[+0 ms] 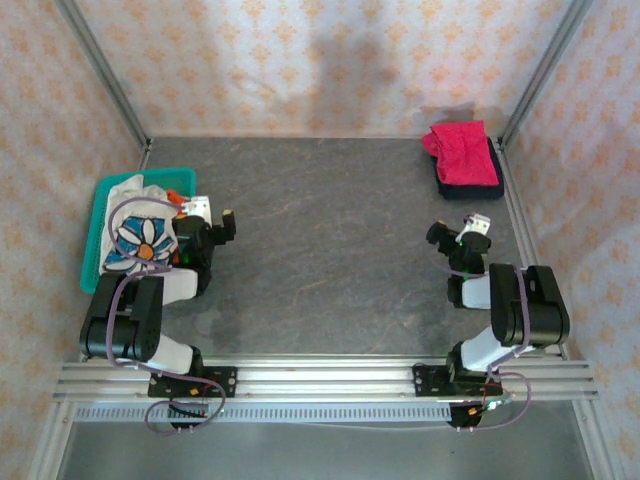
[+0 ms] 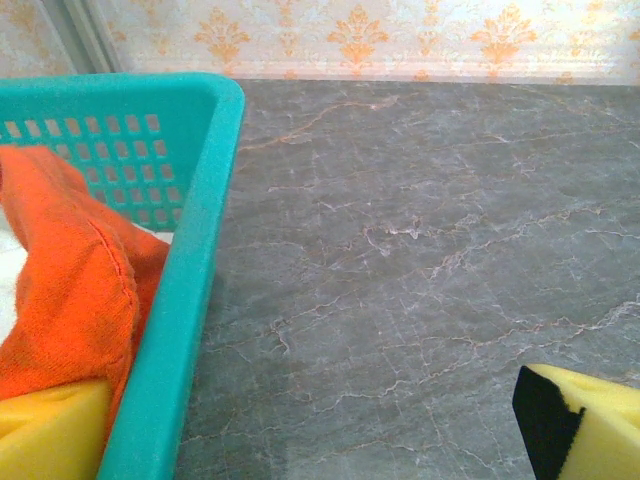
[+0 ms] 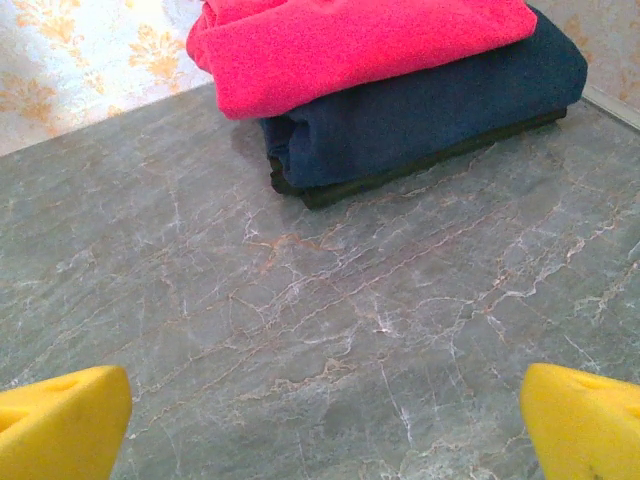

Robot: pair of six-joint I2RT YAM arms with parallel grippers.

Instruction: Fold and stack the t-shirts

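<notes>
Ahead of the right gripper (image 3: 320,425), past a stretch of bare grey table (image 3: 330,300), sits the stack. The red shirt (image 3: 350,40) lies folded on top of the navy shirt (image 3: 430,110), the two touching. The red edge overhangs toward the left finger's side. The right fingers (image 3: 60,425) are spread wide with nothing between them, and both yellow pads are well clear of the stack.

The left gripper (image 1: 215,215) is likewise spread wide and empty. In its wrist view, the rim of the teal basket (image 2: 200,250) runs between the two pads, much nearer the left one. The left pad hangs over the basket's inside, just beside an orange cloth (image 2: 70,280). I cannot tell whether pad and cloth touch. The right pad hangs over bare table.

The flower-print shirt (image 1: 140,240) lies crumpled in the basket, outboard of the left finger and slightly behind the tips, partly under the left arm's cable. It is not folded and lies well apart from the stack.
</notes>
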